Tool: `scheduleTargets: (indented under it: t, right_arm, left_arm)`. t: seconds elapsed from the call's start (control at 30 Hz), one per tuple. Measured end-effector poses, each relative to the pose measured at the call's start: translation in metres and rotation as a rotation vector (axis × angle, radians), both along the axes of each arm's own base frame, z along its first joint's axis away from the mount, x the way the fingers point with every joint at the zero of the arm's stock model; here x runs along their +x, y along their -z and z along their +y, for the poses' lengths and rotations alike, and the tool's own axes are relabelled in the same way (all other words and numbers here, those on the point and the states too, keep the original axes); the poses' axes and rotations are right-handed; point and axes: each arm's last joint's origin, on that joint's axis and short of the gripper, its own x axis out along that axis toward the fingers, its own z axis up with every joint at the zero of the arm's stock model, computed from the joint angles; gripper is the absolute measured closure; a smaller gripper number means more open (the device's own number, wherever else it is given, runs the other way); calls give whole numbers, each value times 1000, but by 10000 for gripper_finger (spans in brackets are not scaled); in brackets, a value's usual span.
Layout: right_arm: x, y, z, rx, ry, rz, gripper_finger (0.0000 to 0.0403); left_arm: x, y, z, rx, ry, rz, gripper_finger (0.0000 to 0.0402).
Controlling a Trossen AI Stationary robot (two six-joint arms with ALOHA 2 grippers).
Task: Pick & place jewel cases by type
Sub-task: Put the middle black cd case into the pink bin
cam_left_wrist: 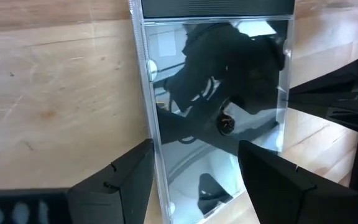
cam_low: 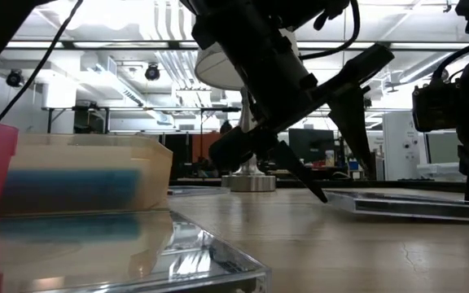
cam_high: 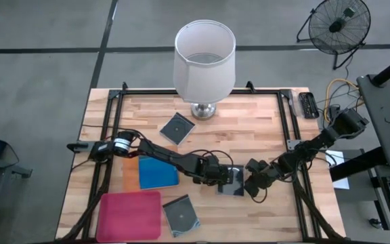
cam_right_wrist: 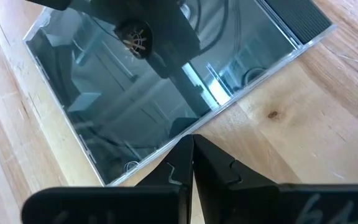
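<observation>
Both grippers crowd one grey jewel case [cam_high: 233, 181]
Left gripper [cam_left_wrist: 194, 163] released astride it; right gripper [cam_right_wrist: 192, 163] clenched empty beside its edge; left arm hides part from above.

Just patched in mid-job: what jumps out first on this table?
Both grippers meet over one grey-transparent jewel case at the table's front centre: the left gripper is open astride its edge, the right gripper shut at its rim. A white-shaded lamp towers at the back edge. At front left, the magenta-pink tray lies before the orange tray holding blue cases.
</observation>
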Motion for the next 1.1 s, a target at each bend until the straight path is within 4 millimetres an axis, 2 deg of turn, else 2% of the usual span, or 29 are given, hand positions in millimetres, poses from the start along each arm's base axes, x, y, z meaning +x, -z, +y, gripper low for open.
scheduleTargets:
  t: [0.2,1.1]
  right_arm:
    - [0,0,0,1,0,2,394]
    - [0,0,0,6,10,4,394]
  left_arm:
    - [-2,-8,1,4,6,-10,194]
    - [-3,-8,2,-28,7,6,194]
